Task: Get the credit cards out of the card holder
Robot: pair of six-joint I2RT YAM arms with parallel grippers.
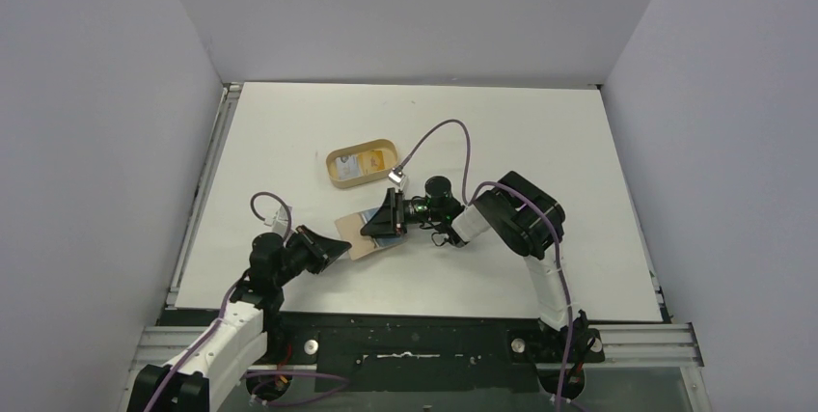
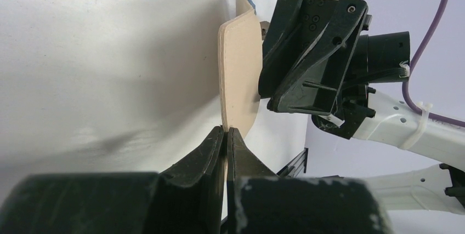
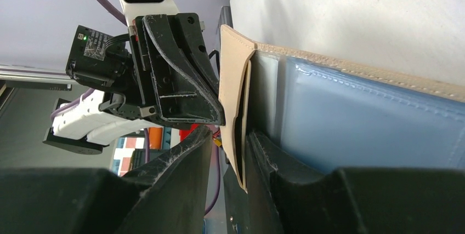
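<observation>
The tan card holder point(image 1: 365, 248) is held open above the table between both grippers. My left gripper point(image 1: 340, 249) is shut on its near edge; in the left wrist view the jaws point(image 2: 226, 130) pinch the tan flap point(image 2: 240, 75). My right gripper point(image 1: 379, 223) reaches in from the right. In the right wrist view its jaws point(image 3: 230, 133) are apart around a tan flap point(image 3: 233, 80), which rests against the right finger point(image 3: 268, 154), with a gap to the left finger. A light blue credit card point(image 3: 356, 119) sits under a clear sleeve inside the holder.
An oval tan tray point(image 1: 333, 169) with a white-and-yellow item stands just behind the card holder. A purple cable point(image 1: 434, 134) arcs over the right arm. Grey walls close in the table on three sides.
</observation>
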